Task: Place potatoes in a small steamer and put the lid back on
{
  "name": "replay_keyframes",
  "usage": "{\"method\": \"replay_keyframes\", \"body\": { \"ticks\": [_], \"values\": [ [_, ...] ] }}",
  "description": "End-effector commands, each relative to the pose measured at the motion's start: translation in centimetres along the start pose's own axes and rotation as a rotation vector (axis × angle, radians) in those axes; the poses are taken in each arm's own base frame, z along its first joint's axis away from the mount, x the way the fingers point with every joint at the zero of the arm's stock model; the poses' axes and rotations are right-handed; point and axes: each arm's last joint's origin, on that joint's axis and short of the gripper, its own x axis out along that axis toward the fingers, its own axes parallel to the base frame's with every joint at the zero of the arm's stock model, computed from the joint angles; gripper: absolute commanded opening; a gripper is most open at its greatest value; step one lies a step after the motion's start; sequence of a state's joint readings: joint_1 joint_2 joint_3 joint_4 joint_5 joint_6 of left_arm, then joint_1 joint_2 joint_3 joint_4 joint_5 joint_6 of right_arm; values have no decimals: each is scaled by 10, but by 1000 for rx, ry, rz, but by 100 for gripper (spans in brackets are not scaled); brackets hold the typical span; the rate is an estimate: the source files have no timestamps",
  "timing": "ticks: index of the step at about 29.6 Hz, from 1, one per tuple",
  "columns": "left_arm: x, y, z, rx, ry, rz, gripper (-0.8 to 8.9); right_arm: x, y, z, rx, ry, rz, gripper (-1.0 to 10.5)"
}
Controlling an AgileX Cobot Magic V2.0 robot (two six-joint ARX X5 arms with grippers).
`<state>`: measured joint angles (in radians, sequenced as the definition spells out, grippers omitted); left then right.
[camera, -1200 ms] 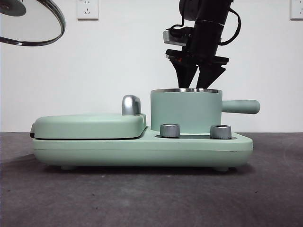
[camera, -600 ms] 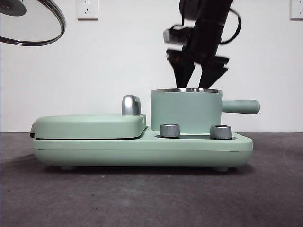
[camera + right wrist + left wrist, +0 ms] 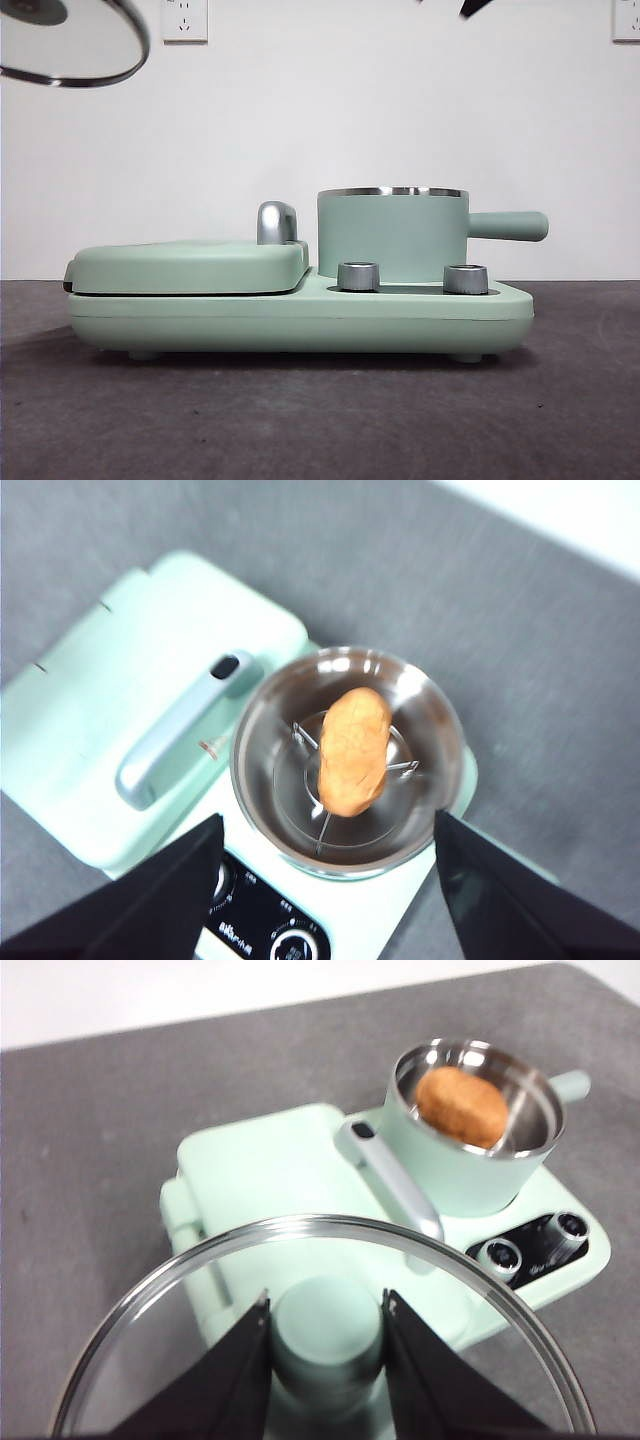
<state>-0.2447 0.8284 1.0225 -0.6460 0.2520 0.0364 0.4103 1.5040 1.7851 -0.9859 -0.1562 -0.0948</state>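
One potato (image 3: 354, 750) is lying on the wire rack inside the steamer (image 3: 392, 236); the right hand (image 3: 325, 895) is hanging above it, spread and empty. The left hand (image 3: 327, 1360) is gripping the lid (image 3: 150, 1305) by its knob, which looks the safest hold on slippery, breakable glass.

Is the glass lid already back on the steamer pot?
No, the left claw holds the lid by its knob, apart from the open pot.

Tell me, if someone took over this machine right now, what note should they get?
Left end effector: shut on the lid by its knob, held high, off to the side of the pot.
Right end effector: open, empty, high above the pot.
Potato: lying on the wire rack inside the pot.
Done: potato in.
Left: lower the lid onto the pot's rim and let go.
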Motion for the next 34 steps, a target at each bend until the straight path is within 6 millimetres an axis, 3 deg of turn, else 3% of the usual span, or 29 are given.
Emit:
{"method": "replay_keyframes", "body": {
  "ticks": [1, 12, 21, 27, 34],
  "values": [
    [0, -3, 10, 21, -71, -17, 9, -6, 4, -13, 18, -34, 0, 332],
    [24, -14, 24, 74, -145, -100, 9, -30, 14, -90, 61, -145, -5, 332],
    [77, -32, 37, 128, -231, -199, 9, -54, 22, -149, 63, -207, -51, 332],
    [126, -46, 38, 159, -281, -231, 9, -74, 26, -163, 55, -277, -67, 332],
    [179, -64, 39, 175, -274, -282, 9, -83, 27, -167, 58, -304, -116, 332]
  ]
}}
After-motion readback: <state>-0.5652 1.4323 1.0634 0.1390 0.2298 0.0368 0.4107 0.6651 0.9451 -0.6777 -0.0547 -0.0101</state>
